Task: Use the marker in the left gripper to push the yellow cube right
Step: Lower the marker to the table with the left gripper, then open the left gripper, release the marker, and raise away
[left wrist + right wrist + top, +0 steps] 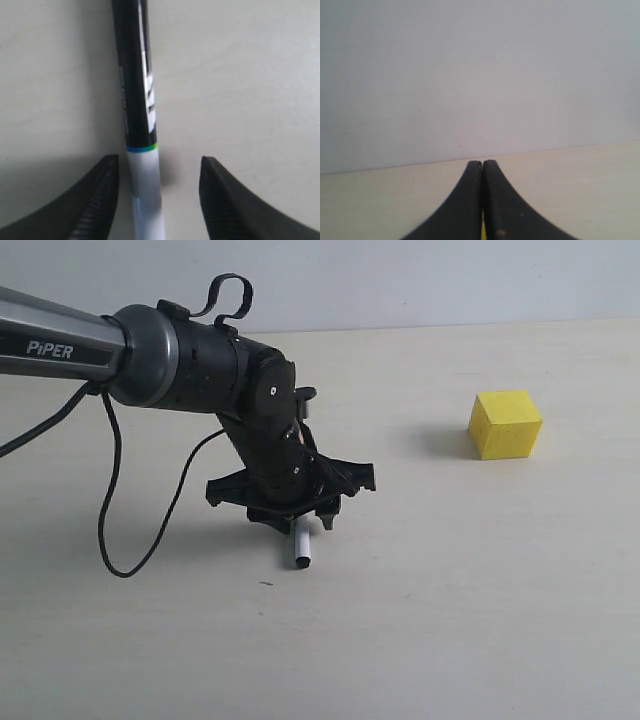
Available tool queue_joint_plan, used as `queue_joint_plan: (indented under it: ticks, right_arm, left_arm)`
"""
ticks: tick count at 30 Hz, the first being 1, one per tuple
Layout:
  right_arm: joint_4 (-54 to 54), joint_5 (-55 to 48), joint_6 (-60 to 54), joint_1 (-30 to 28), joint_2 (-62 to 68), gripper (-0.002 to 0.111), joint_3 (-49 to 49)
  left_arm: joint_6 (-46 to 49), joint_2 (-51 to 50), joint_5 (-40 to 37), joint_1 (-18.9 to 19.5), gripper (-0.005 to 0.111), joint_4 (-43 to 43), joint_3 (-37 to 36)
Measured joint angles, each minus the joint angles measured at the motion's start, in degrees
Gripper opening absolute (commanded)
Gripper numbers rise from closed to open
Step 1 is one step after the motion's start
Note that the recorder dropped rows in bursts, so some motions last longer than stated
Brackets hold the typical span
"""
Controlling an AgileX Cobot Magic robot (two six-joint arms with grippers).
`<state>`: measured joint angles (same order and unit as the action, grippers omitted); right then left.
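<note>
The marker [301, 548] lies flat on the pale table, its white end poking out from under my left gripper [297, 520]. In the left wrist view the marker [142, 150] runs between the two black fingers [100, 200], close beside one and clear of the other. The left gripper [159, 160] is open, straddling it low over the table. The yellow cube [505, 424] stands well to the right and further back, apart from both. My right gripper [483, 162] is shut, pointing at a wall, with a thin yellow sliver in its gap. It is out of the exterior view.
The dark grey PiPER arm [60, 340] reaches in from the left, its black cable [110, 510] looping down onto the table. The table's back edge meets a pale wall [400, 280].
</note>
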<state>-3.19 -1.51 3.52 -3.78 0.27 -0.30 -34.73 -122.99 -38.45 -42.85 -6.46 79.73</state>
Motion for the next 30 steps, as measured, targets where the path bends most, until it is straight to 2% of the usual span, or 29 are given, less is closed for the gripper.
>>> queue_joint_plan:
  ticks: [9,14,15,16,18,21,23,26,30]
  right_arm:
    - [0.0,0.0,0.0,0.0,0.0,0.0,0.0]
    - [0.0,0.0,0.0,0.0,0.0,0.0,0.0]
    - [0.0,0.0,0.0,0.0,0.0,0.0,0.0]
    - [0.0,0.0,0.0,0.0,0.0,0.0,0.0]
    - [0.0,0.0,0.0,0.0,0.0,0.0,0.0]
    - [0.0,0.0,0.0,0.0,0.0,0.0,0.0]
    - [0.0,0.0,0.0,0.0,0.0,0.0,0.0]
    - [0.0,0.0,0.0,0.0,0.0,0.0,0.0]
    - [0.0,0.0,0.0,0.0,0.0,0.0,0.0]
  left_arm:
    - [0.2,0.8,-0.4,0.0,0.05,0.1,0.0]
    - [1.0,4.6,-4.6,0.2,0.049,1.2,2.5]
    - [1.6,6.3,-7.3,0.5,0.045,1.8,4.3]
    - [2.2,7.2,-9.1,0.5,0.027,2.1,5.5]
    - [5.5,9.9,-13.8,0.5,0.002,3.3,9.0]
    - [12.9,16.9,-16.5,-0.4,0.002,7.0,10.0]
    - [16.3,21.6,-13.2,-2.5,0.001,8.4,6.9]
    - [17.8,30.9,-1.9,-6.3,0.001,10.8,-4.0]
    - [18.0,43.8,7.8,-7.7,0.001,11.5,-15.9]
